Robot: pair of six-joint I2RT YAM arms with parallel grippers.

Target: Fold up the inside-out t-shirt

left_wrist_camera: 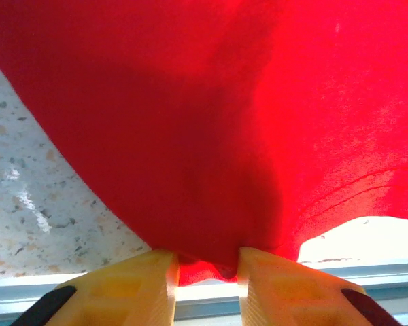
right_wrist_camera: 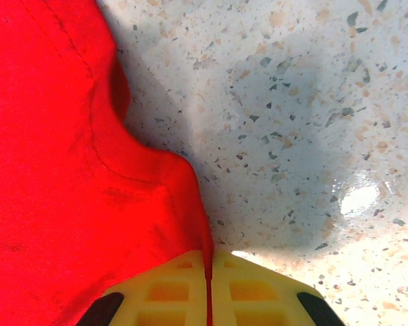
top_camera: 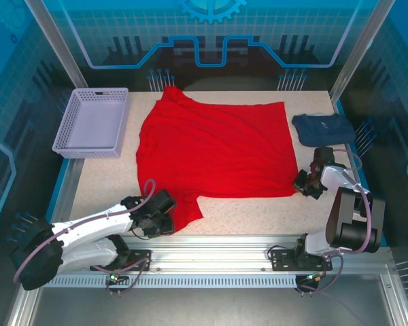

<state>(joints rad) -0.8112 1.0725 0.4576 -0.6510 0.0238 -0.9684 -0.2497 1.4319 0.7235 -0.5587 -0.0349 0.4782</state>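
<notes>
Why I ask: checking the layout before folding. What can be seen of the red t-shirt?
The t-shirt is bright red soft cloth, plain on the face that shows, lightly wrinkled. It lies spread nearly flat on the speckled table, one sleeve pointing to the far edge, another reaching toward the near edge. The left gripper has a bunch of that near sleeve between its part-open jaws; the right gripper has its jaws shut on the near right corner.

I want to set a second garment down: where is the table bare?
Bare: the narrow strip between the basket and the t-shirt, and the near edge of the table between the left gripper and right gripper. Crowded: the right side, where the navy garment lies close to the t-shirt.
</notes>
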